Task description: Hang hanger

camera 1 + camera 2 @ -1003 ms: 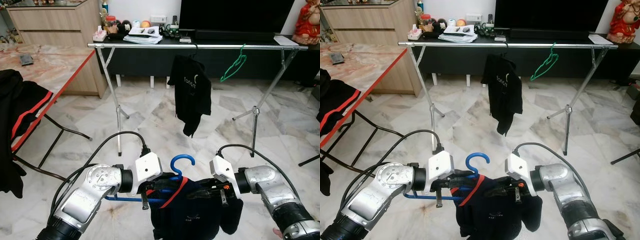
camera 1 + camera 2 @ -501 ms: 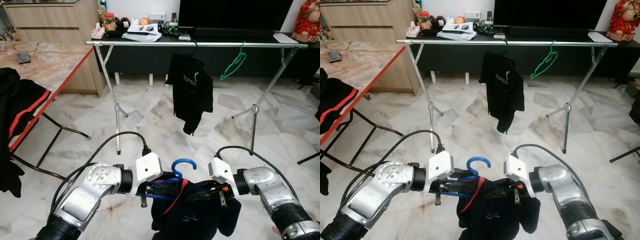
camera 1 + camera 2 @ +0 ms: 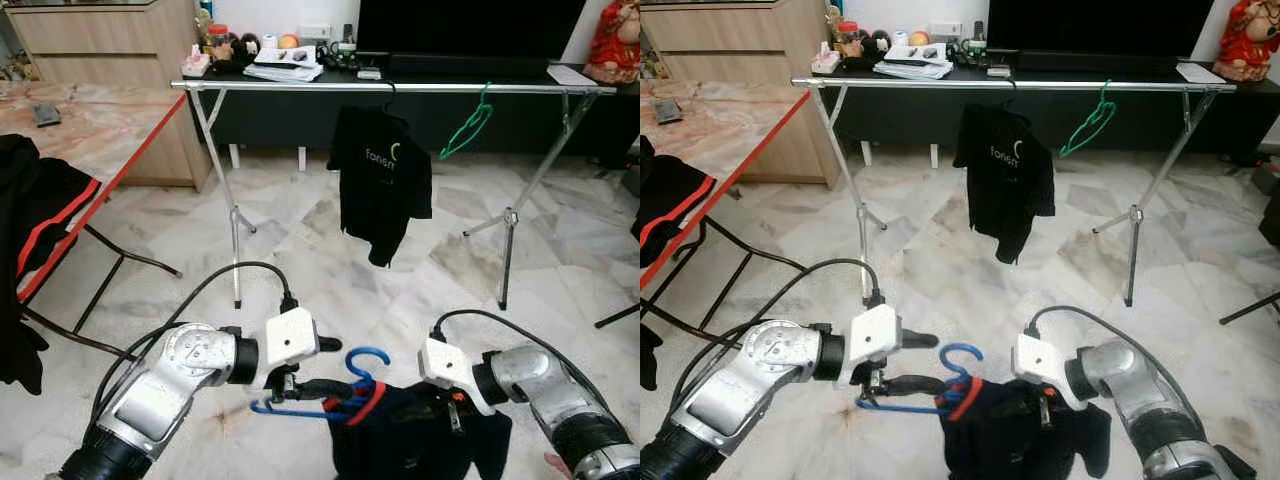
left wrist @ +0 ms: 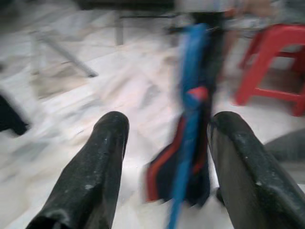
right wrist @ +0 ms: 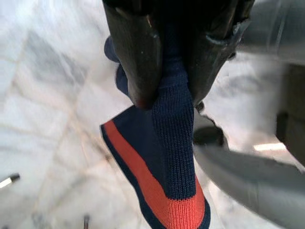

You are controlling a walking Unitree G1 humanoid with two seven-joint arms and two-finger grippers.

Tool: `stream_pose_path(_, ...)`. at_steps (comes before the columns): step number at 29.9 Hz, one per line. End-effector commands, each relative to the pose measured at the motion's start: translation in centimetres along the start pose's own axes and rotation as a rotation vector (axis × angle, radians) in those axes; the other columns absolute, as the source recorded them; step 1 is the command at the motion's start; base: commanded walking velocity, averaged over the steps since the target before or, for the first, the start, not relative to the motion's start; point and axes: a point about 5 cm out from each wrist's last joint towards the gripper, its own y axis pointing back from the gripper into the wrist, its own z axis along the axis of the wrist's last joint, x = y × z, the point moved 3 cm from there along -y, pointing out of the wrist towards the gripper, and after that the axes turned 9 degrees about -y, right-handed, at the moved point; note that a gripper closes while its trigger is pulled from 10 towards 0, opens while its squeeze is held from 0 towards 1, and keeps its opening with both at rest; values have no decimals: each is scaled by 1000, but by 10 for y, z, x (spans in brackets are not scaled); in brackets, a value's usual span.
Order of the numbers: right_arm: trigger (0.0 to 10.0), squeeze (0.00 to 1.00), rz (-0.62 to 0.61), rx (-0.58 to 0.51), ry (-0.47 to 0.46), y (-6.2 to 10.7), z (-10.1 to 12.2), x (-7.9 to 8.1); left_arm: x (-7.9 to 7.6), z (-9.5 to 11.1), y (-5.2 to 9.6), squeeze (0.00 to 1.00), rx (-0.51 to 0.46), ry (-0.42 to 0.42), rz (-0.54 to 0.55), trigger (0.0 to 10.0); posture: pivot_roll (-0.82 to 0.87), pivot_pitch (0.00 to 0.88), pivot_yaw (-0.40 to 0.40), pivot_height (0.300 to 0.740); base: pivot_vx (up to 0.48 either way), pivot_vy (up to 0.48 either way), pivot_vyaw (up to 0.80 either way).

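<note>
Blue hanger with a navy garment held low, well short of the clothes rail

The blue hanger (image 3: 350, 385) sits well below and in front of the clothes rail (image 3: 400, 88). The right gripper (image 5: 167, 90) is clamped on the navy, red-trimmed garment (image 3: 1025, 440). The left gripper (image 4: 164, 157) has its fingers spread wide, the hanger between them but not pinched. To do this well, I judge the left should close firmly on the hanger before lifting its hook toward the rail's bare stretch beside the black shirt (image 3: 382, 185).

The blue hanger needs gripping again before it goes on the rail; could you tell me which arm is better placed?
Probably the left: the left gripper is open with the blue hanger between its fingers, while the right gripper is shut on the navy garment.
</note>
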Motion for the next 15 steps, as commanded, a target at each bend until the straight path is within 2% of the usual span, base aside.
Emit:
stream_pose_path(1,0,0,-30,29,22,6,-2,-4,17,-5,9,1000,35,-27,102,10000,-43,75,-15,740,0,0,0)
stream_pose_path(2,0,0,-34,30,21,6,-2,-4,19,-7,10,1000,42,-27,120,10000,-43,75,-15,740,0,0,0)
stream_pose_path(3,0,0,-59,49,25,8,-5,-7,26,-15,19,1000,69,-13,182,10000,-45,69,-16,740,0,0,0)
stream_pose_path(4,0,0,-59,49,25,8,-5,-7,26,-15,19,1000,69,-13,182,10000,-45,69,-16,740,0,0,0)
stream_pose_path(8,0,0,-98,47,21,14,-6,-12,34,-29,35,1000,109,34,293,10000,-41,62,-16,740,0,0,0)
stream_pose_path(10,0,0,-128,59,42,19,-5,-15,39,-38,45,1000,144,30,383,10000,-39,58,-16,740,0,0,0)
stream_pose_path(11,0,0,-156,63,64,23,-3,-19,45,-47,53,1000,184,34,476,10000,-38,56,-16,740,0,0,0)
stream_pose_path(13,0,0,-170,58,72,25,-1,-21,48,-53,56,1000,207,44,517,10000,-38,54,-15,740,0,0,0)
stream_pose_path(14,0,0,-214,46,92,33,6,-28,52,-64,62,0,253,61,599,10000,-39,52,-15,740,0,0,0)
stream_pose_path(15,0,0,-243,40,107,38,11,-32,53,-71,66,0,276,82,644,10000,-42,49,-14,740,0,0,0)
